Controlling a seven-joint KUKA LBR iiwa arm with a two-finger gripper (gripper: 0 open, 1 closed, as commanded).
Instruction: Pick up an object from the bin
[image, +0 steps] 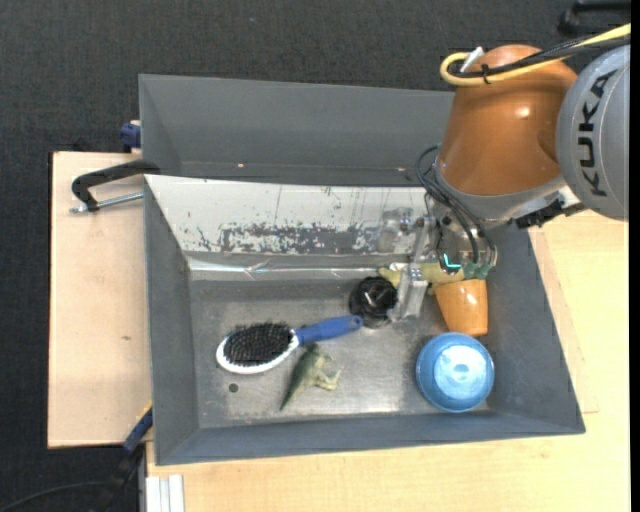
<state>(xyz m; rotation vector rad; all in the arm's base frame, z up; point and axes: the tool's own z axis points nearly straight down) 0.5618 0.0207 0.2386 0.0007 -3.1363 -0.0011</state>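
My gripper (408, 296) hangs low at the back right of the bin floor, its metal fingers pointing down. A small black round object (373, 296) lies just left of the fingers, touching or nearly touching them. An orange cup (464, 306) stands right beside the gripper on its right. A hairbrush (272, 344) with a white head, black bristles and a blue handle lies to the left, its handle tip reaching toward the black object. I cannot make out the gap between the fingers.
A blue round bowl (455, 372) sits at the front right. A small green and tan toy figure (312, 374) lies at the front middle. The arm's orange cover and cables hang over the back right corner.
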